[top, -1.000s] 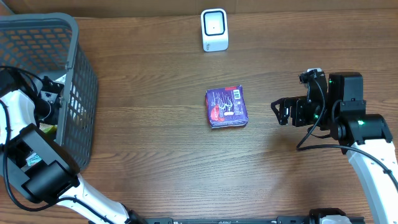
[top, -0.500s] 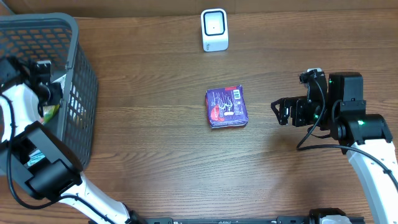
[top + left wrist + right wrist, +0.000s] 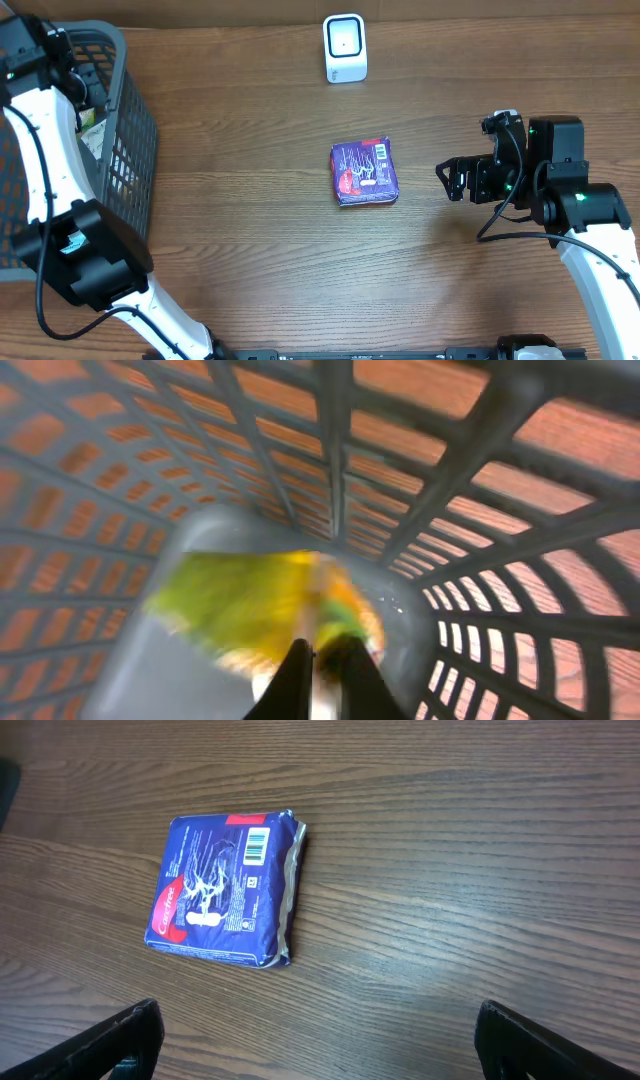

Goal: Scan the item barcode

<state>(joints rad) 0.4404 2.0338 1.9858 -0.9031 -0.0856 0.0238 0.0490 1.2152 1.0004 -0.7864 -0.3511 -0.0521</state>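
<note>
The bench (image 3: 250,260) is warm brown wood with darker streaky grain. The basket (image 3: 130,130) is grey, with open lattice sides and a solid floor. The packet (image 3: 225,885) is deep blue with a red patch, white lettering and a white barcode. The scanner (image 3: 345,47) is white. The blurred pouch (image 3: 250,600) looks yellow and green.

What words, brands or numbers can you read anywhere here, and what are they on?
"Carefree": brand on the blue packet, running sideways.
Barcode digits and small print there: too small to read.
Yellow-green item in the basket: blurred.
Scanner: nothing legible.
</note>
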